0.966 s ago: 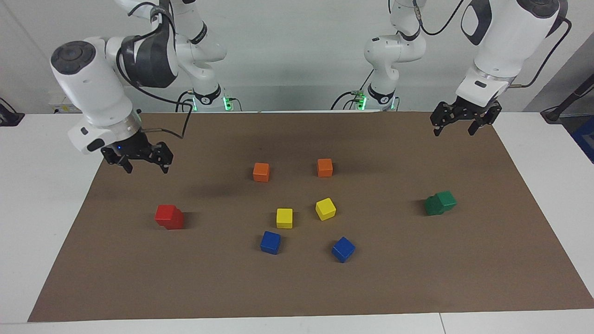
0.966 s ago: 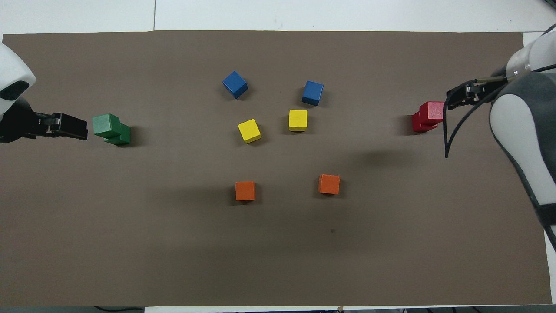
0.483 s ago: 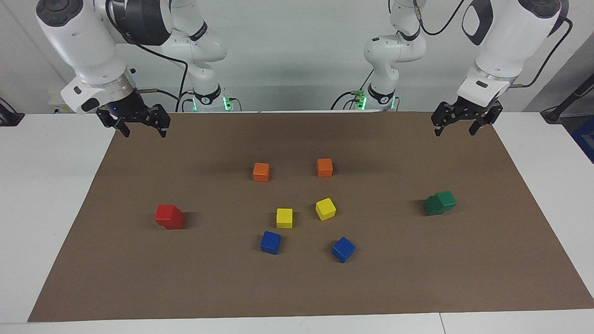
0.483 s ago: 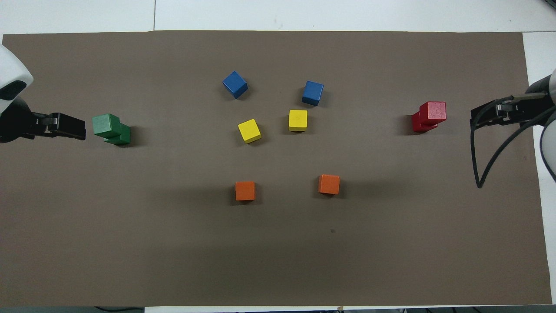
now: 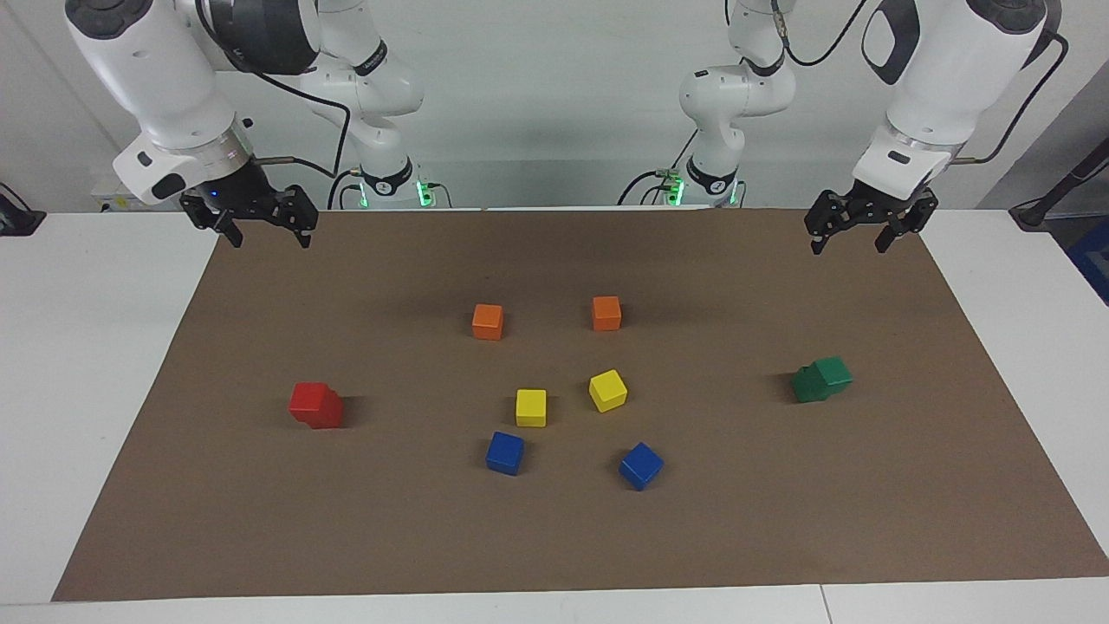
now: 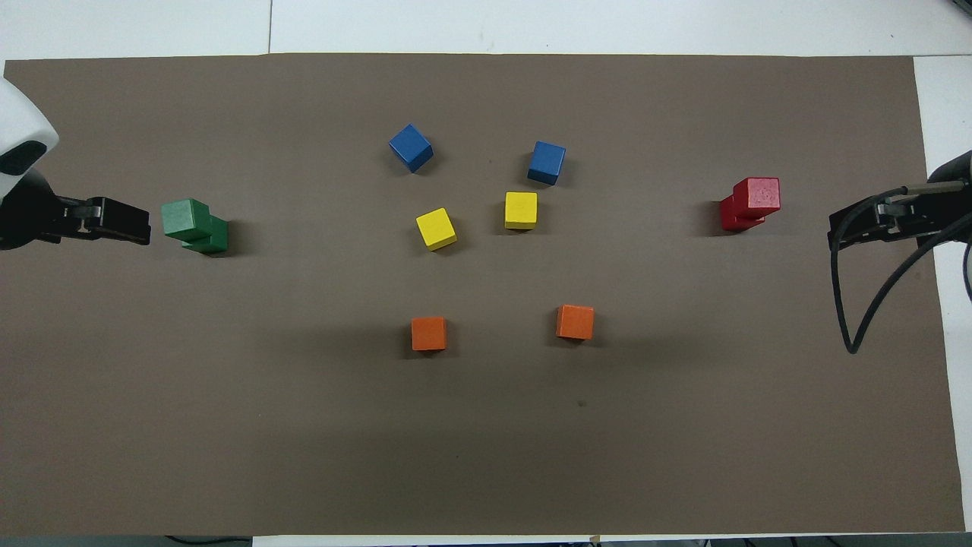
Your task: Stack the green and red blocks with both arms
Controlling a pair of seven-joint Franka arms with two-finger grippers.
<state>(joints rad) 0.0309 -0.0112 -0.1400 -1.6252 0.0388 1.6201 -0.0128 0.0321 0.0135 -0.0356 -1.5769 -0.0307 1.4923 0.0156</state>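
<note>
Two red blocks (image 5: 316,405) stand stacked, the upper one shifted off-centre, at the right arm's end of the brown mat; the stack also shows in the overhead view (image 6: 748,201). Two green blocks (image 5: 823,379) stand stacked the same way at the left arm's end, also in the overhead view (image 6: 194,226). My right gripper (image 5: 270,241) is open and empty, raised near the middle of the mat's edge at its own end (image 6: 847,228). My left gripper (image 5: 848,247) is open and empty, raised near the middle of the mat's edge at its own end (image 6: 125,222).
In the middle of the mat (image 5: 554,537) lie two orange cubes (image 5: 488,321) (image 5: 606,313), two yellow cubes (image 5: 531,407) (image 5: 608,390) and two blue cubes (image 5: 505,453) (image 5: 641,465), all single and apart. White table borders the mat.
My right gripper has risen and drawn back from beside the red stack to near the middle of the mat's edge at the right arm's end. The left arm has barely moved. No block has moved.
</note>
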